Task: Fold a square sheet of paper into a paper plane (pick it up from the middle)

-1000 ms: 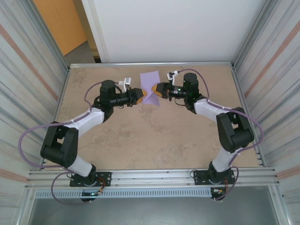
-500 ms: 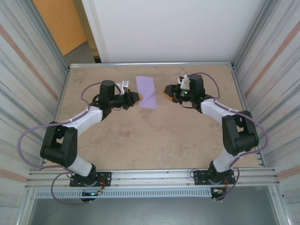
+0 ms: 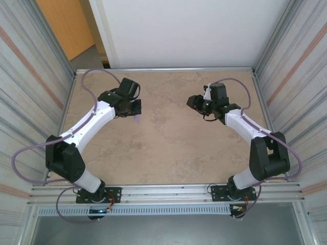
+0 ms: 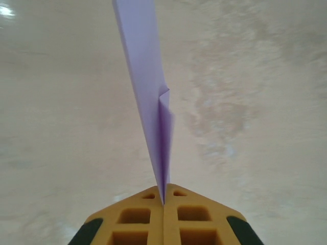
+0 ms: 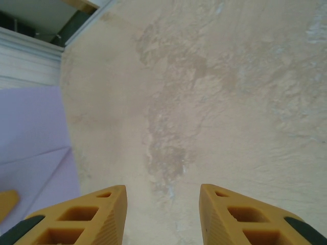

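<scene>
Your left claw [image 4: 163,201] is pressed fully closed on a folded pale lilac paper sheet [image 4: 148,102], its yellow fingertips pinching the bottom edge. The paper rises from the tips as a thin, creased blade seen edge-on. From above, that claw [image 3: 137,113] hangs over the far left part of the mottled beige table [image 3: 168,148], with the paper [image 3: 138,120] poking out beneath it. Your right claw [image 5: 162,189] stands partly open and holds nothing, over the table's far right part [image 3: 190,101].
</scene>
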### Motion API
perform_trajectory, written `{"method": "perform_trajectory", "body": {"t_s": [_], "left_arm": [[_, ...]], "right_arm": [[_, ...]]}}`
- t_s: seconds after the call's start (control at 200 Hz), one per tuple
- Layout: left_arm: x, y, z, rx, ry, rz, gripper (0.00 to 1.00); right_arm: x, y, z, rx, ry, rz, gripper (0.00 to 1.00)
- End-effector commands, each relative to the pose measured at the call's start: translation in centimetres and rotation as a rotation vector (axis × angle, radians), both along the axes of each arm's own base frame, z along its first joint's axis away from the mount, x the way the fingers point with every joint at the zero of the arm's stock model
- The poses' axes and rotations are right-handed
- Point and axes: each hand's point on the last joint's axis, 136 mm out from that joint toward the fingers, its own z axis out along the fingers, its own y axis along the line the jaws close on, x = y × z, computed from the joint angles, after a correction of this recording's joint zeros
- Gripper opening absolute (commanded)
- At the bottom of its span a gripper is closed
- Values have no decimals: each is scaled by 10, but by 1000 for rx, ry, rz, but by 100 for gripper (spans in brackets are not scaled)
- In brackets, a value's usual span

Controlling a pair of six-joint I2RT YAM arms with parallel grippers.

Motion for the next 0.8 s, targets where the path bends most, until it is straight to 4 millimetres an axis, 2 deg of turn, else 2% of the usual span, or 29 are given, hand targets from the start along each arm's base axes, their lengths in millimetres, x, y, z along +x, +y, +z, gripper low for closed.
{"method": "perform_trajectory", "body": {"t_s": [0.0,0.08,0.165,0.281,0.351,0.431,0.571,0.687,0.792], "left_arm": [[-12,45,-13,399,63,39,1],[-9,38,-18,487,68,29,1],[-7,22,-29,525,81,8,2],[-7,-8,-56,492,129,-26,2],[-10,-35,-75,391,177,-68,9],[-13,-63,-91,256,215,-102,12],[-19,-98,-110,-4,281,-143,20],[-20,-115,-108,-234,318,-177,30],[-16,-120,-91,-436,305,-183,40]], "right_arm": [[1,-10,10,-54,-37,-29,42],[0,-15,7,-57,-28,-53,42],[0,-21,4,-52,-19,-77,41],[-1,-26,0,-49,-5,-101,41],[-2,-29,-3,-49,5,-113,41],[-3,-32,-5,-40,17,-123,40],[-4,-32,-8,-37,27,-118,40],[-4,-28,-12,-30,38,-95,40],[-5,-15,-17,-32,48,-49,40]]}}
